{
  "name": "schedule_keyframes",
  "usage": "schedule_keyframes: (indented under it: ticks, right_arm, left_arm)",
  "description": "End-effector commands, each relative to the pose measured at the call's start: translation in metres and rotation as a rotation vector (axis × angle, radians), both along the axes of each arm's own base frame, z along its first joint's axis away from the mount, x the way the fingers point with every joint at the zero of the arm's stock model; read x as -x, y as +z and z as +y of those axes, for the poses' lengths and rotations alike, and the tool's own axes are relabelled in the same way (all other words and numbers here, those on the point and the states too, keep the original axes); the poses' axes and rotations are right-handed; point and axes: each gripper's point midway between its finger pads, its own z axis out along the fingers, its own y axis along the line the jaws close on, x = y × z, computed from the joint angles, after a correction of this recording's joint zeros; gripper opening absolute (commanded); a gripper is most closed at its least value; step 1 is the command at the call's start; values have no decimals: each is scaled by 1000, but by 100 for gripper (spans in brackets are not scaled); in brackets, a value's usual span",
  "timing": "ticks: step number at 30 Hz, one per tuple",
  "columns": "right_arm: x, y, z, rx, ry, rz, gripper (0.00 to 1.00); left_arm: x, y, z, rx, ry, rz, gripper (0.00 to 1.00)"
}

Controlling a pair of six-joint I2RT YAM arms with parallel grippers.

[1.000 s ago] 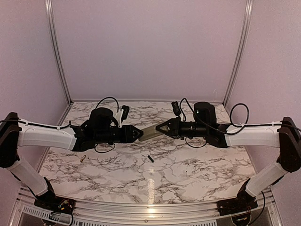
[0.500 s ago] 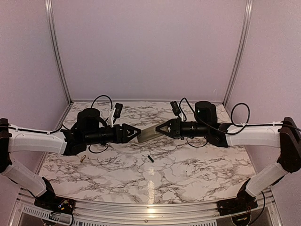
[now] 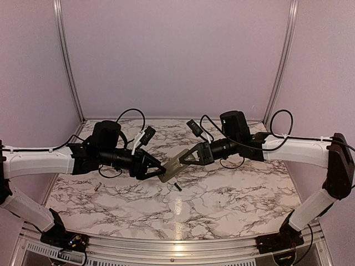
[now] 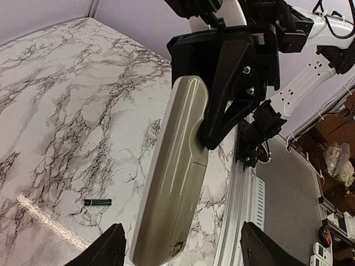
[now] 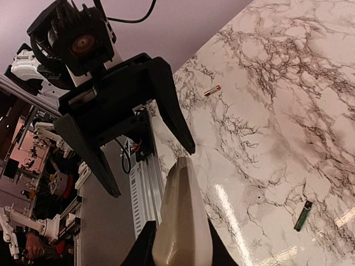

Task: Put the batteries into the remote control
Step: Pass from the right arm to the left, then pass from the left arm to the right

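The remote control, beige back showing, hangs in the air over the middle of the table, tilted down toward the left. My right gripper is shut on its upper end; in the right wrist view the remote control fills the space between the fingers. My left gripper stands open, its fingers on either side of the lower end without touching. In the left wrist view the remote control runs between the wide jaws. One dark green battery lies below the remote. A brownish battery lies at the left.
The marble table is walled by pale panels behind and at both sides. A metal rail runs along the near edge by the arm bases. In the right wrist view the batteries show as dark green and brownish.
The left gripper has let go of the remote's end, opened wide and dropped lower. The right arm has swung the remote down and to the left, now tilted toward the table.
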Motion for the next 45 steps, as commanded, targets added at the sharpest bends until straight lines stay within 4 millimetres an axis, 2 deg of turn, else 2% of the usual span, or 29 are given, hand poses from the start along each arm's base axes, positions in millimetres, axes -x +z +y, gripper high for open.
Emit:
schedule_keyframes:
  ticks: [1, 7, 11, 14, 16, 19, 23, 25, 33, 40, 45]
  right_arm:
    - [19, 14, 9, -8, 139, -54, 0]
    - [32, 14, 24, 10, 218, -59, 0]
    - [34, 21, 26, -2, 233, -71, 0]
    - [33, 27, 26, -10, 232, -75, 1]
    - [28, 31, 25, -19, 209, -71, 16]
    - [18, 43, 22, -86, 163, -48, 32]
    - [6, 65, 21, -188, 85, -73, 36]
    - [6, 74, 20, -236, 74, -77, 36]
    - [3, 85, 24, -311, 38, -67, 35]
    - [5, 84, 37, -341, 60, -47, 30]
    - [5, 84, 39, -346, 55, -43, 27]
  left_arm:
    - [27, -1, -10, -23, -138, -5, 72]
    - [38, -5, -23, -2, -186, 40, 52]
    - [40, -6, -28, 8, -199, 53, 34]
    - [41, 1, -29, 45, -200, 54, 20]
    - [41, 12, -29, 102, -187, 52, 13]
    - [38, 28, -28, 190, -153, 48, 8]
    - [29, 39, -27, 274, -82, 60, 5]
    - [25, 46, -25, 323, -49, 67, 5]
    - [23, 75, -14, 522, -1, 85, 5]
    - [24, 74, -16, 578, -23, 141, 4]
    - [21, 72, -17, 581, -13, 157, 3]
